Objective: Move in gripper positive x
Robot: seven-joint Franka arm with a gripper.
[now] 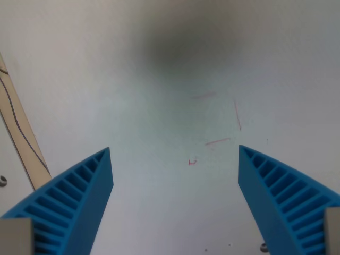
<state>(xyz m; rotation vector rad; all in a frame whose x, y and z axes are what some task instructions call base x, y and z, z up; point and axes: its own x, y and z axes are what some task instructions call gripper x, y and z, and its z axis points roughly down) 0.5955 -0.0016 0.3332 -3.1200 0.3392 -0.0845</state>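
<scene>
A wrist camera looks down on a pale grey-white table (170,69), smooth and matte. A soft dark shadow blurs the surface near the top middle of the frame.

Two blue ribbed fingers (87,188) rise from the bottom corners, one at the wrist view's left and one at the wrist view's right. The gripper (175,151) is spread wide, with bare table showing between the tips and nothing held. Both tips sit above the surface; whether they touch it cannot be told.

A few thin red pen marks (218,141) lie on the table between and just above the fingertips: short strokes at different angles. A tiny red scribble (192,161) sits lower, close to the middle. It may be a letter or symbol, but it is too small to read.

At the wrist view's left edge, a light wooden strip (21,138) runs diagonally from the upper left down behind the left finger. A dark thin line, perhaps a wire or drawn line, curves along it.

No brand names or readable labels appear. The room beyond the table is out of view.
</scene>
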